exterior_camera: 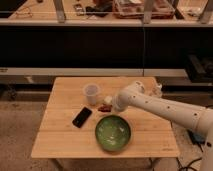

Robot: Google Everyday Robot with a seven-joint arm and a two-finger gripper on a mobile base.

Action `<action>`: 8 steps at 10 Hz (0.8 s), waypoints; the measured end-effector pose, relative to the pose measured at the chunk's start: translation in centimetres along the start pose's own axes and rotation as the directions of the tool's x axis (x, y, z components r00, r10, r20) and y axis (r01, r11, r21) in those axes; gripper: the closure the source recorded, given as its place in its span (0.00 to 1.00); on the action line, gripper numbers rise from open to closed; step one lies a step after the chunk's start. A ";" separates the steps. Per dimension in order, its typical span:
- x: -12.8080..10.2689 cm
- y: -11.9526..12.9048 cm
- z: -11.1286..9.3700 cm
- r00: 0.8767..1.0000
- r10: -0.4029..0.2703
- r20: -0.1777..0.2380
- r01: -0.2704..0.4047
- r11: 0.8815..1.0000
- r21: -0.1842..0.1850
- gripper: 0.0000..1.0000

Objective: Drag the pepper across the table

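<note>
Camera view — gripper (113,105), jaws closed, just beside the pepper (104,108) on the table (60,135). Green bowl (113,133) nearby

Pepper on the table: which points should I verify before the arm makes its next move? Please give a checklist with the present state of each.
1. Tool shut and low beside the pepper: ok.
2. Pepper really gripped by the tool: cannot tell, the contact is hidden.
3. Pepper lies on the table, away from its edges: ok.
4. Drag path toward the near edge: not ok, the green bowl stands just in front of the pepper.
5. White packet apart from the pepper: cannot tell.
6. Phone and cup apart from the pepper: ok.
</note>
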 end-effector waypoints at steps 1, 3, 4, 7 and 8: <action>1.1 -0.3 0.5 1.000 -0.011 -0.002 0.011 1.000 0.009 1.00; 2.9 -0.6 1.5 1.000 -0.013 -0.005 0.014 0.999 0.033 1.00; 3.8 -0.8 2.1 1.000 -0.014 -0.004 0.014 0.999 0.048 1.00; 5.4 -1.2 3.5 1.000 -0.018 0.004 0.018 0.996 0.092 1.00; 5.7 -1.2 3.8 1.000 -0.013 0.006 0.013 0.995 0.103 1.00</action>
